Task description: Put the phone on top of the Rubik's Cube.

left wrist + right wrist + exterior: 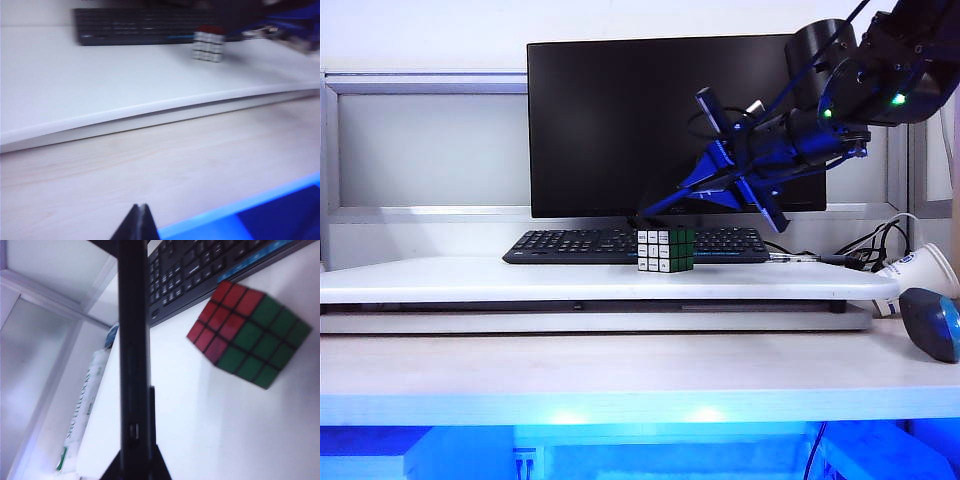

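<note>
Right arm (880, 80): reaches in from the upper right, angled down toward the middle, above the raised white surface (470, 280).
Right hand (735, 165): clamped on the phone (740, 160), held edge-on in the air, its lower end just above the Rubik's Cube (666, 250); in the right wrist view the phone (134, 365) shows as a thin dark bar.
Left hand (136, 225): fingers together, closed on nothing, low over the wooden front surface (175, 165).
Monitor (620, 130): behind the keyboard (580, 245).
Cube: stands on the raised surface, just in front of the keyboard, open room ahead and left.
Mouse (932, 322): far right edge.
</note>
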### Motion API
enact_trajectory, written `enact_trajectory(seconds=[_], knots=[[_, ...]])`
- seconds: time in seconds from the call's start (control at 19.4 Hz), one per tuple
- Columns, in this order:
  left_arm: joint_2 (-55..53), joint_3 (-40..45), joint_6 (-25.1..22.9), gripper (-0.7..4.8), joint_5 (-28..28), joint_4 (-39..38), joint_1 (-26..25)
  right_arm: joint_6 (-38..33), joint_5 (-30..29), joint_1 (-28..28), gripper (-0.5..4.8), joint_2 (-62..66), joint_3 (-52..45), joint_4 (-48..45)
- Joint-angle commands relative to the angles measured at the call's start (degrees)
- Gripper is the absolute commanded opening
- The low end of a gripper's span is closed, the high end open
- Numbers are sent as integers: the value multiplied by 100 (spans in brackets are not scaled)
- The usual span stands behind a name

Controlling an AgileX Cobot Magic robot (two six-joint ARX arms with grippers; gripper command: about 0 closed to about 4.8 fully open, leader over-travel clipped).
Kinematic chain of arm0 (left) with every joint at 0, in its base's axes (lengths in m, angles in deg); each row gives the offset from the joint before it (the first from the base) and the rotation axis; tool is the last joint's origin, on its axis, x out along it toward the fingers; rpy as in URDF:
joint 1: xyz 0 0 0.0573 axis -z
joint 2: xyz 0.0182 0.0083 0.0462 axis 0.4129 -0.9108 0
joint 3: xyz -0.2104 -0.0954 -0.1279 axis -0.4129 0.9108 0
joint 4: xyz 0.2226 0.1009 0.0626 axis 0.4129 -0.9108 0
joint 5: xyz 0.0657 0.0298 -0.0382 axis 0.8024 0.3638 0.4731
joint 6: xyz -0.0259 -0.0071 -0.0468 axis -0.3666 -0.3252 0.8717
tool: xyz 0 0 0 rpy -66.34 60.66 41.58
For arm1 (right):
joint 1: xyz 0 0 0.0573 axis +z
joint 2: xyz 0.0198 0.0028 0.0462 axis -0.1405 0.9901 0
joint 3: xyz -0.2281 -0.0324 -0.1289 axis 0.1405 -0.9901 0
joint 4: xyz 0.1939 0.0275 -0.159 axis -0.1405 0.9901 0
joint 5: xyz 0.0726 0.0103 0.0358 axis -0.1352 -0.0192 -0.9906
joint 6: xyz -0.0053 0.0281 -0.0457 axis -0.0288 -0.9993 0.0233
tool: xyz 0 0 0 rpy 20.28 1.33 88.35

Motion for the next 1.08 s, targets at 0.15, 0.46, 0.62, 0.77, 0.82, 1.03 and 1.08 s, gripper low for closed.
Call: enact_trajectory(seconds=[0.15, 0.46, 0.62, 0.77, 0.82, 1.03, 1.08], knots=[[-2, -15, -42, -5, 164, -85, -7, 72, 173, -28, -9, -50, 81, -201], [-4, -15, -42, -5, 186, -87, -7, -125, 107, -24, -9, 76, 85, -208], [-2, -15, -42, -4, 186, -90, -7, -251, 20, -9, -9, 188, 195, -308], [-4, -15, -42, -5, 205, -92, -7, -251, 7, 17, -9, 308, 431, -291], [-2, -15, -42, -5, 240, -92, -7, -254, 15, 20, -9, 334, 470, -284], [-4, -15, -42, -5, 286, -94, -7, -402, -50, 20, -9, 452, 575, -118], [-4, -15, -42, -5, 291, -94, -7, -402, -66, 24, -9, 483, 577, -133]])
